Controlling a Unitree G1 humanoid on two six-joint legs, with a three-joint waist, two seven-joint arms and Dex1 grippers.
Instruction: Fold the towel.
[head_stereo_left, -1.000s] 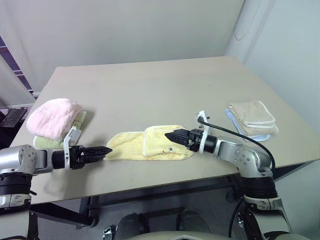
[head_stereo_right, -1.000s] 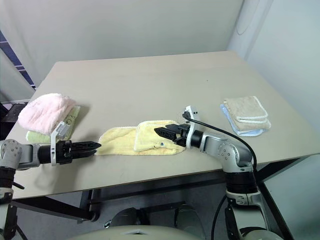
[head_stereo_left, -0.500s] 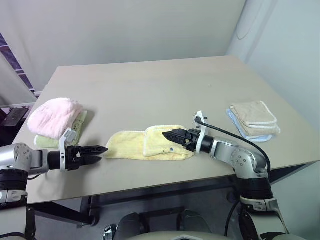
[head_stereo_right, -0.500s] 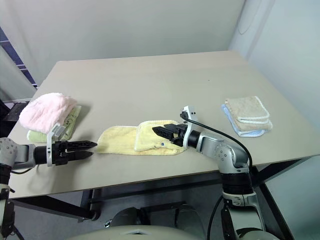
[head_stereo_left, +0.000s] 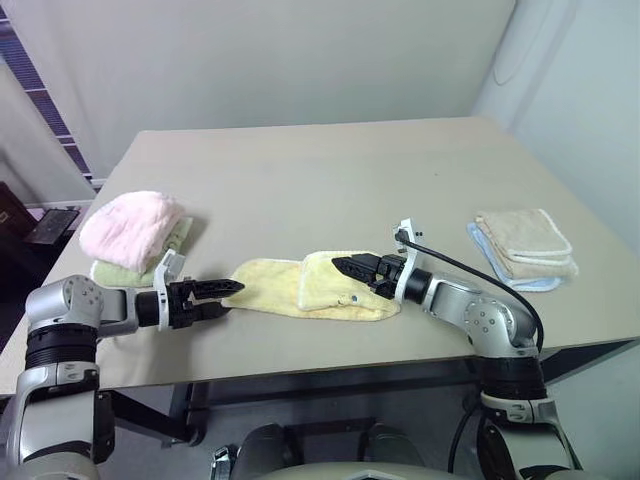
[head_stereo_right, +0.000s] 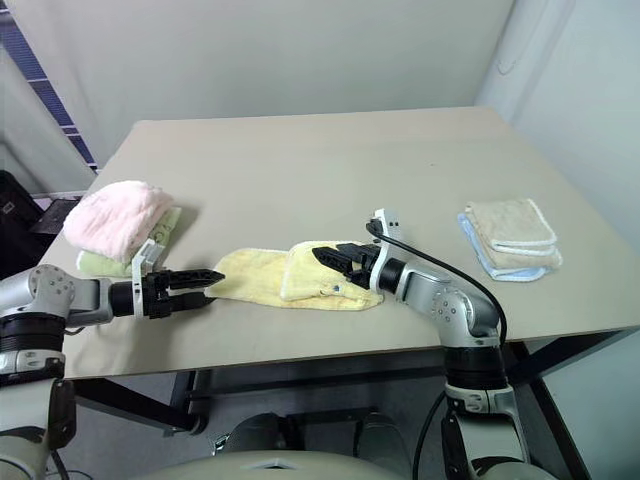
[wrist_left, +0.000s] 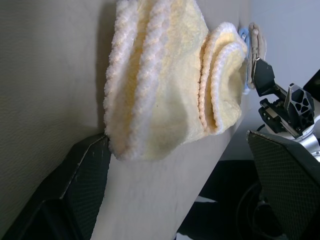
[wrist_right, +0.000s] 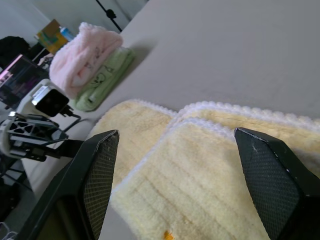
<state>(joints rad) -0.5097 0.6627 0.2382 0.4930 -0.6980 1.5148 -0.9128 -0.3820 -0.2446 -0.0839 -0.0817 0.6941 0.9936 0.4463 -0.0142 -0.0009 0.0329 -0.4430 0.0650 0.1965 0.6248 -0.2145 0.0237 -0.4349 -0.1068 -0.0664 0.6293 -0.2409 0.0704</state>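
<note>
two folds in, left end still to go

the towel (head_stereo_left: 310, 287) lies near the front edge of the table (head_stereo_left: 330, 180), between my two arms. its right part is already doubled over, a flap lying on top, so i judge two folds are made; the left part is flat in a double layer and looks like the piece left to bring across.

my left tool (head_stereo_left: 228, 291) sits low on the table with its fingers spread wide, holding nothing, tips just at the towel's left end; in the left wrist view the hem touches one finger (wrist_left: 82, 175). my right tool (head_stereo_left: 345, 268) hovers over the folded flap, fingers apart, gripping nothing.

around me: a fluffy pink towel (head_stereo_left: 132, 227) on a green cloth (head_stereo_left: 180, 236) just beyond my left arm, near enough to mind when i lift. a stack of beige and blue cloths (head_stereo_left: 525, 248) lies well apart on the right. nothing lies across the towel's fold path.
</note>
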